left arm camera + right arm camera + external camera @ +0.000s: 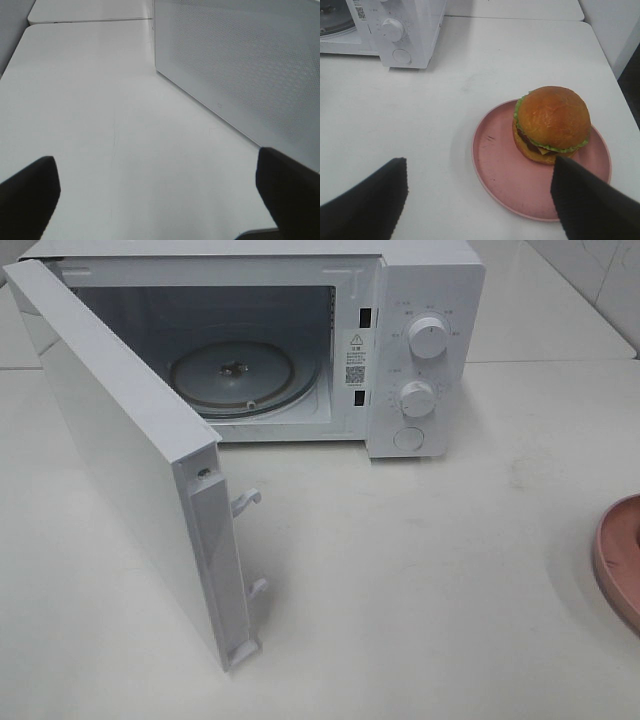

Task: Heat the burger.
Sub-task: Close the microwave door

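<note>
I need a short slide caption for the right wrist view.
Open right gripper above a burger on a pink plate, near the microwave.

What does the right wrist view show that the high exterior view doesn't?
Only the right wrist view shows the burger, sitting on the plate, ahead of the open right gripper's fingers. Only the high view shows the microwave's door swung open and the whole turntable. Both show the microwave's dials, the table and part of the plate.
</note>
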Action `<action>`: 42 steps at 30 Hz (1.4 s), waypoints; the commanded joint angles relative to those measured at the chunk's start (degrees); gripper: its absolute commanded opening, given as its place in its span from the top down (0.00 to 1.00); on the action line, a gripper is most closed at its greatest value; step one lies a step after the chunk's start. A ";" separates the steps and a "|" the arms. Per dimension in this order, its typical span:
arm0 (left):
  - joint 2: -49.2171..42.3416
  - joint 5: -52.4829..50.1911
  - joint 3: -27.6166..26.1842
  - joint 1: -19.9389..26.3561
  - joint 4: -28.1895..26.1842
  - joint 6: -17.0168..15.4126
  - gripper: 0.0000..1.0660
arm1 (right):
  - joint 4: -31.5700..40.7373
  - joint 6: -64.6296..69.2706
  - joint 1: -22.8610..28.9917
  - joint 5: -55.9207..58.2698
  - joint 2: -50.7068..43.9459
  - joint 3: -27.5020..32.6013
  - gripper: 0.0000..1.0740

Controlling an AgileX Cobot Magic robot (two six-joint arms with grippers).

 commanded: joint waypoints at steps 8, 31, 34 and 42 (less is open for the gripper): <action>-0.29 -0.80 0.17 -0.11 -0.23 -0.06 0.06 | -0.23 -0.74 -0.34 -0.74 -1.83 0.11 0.29; 5.50 -10.71 -2.29 -0.11 -0.86 -0.11 0.18 | -0.23 -0.74 -0.34 -0.74 -1.83 0.11 0.29; 8.42 -13.98 -2.29 -0.11 -0.92 -0.11 0.33 | -0.23 -0.74 -0.34 -0.74 -1.83 0.11 0.29; 15.41 -19.65 -2.29 -0.11 -1.09 -0.11 0.87 | -0.23 -0.74 -0.34 -0.74 -1.83 0.11 0.29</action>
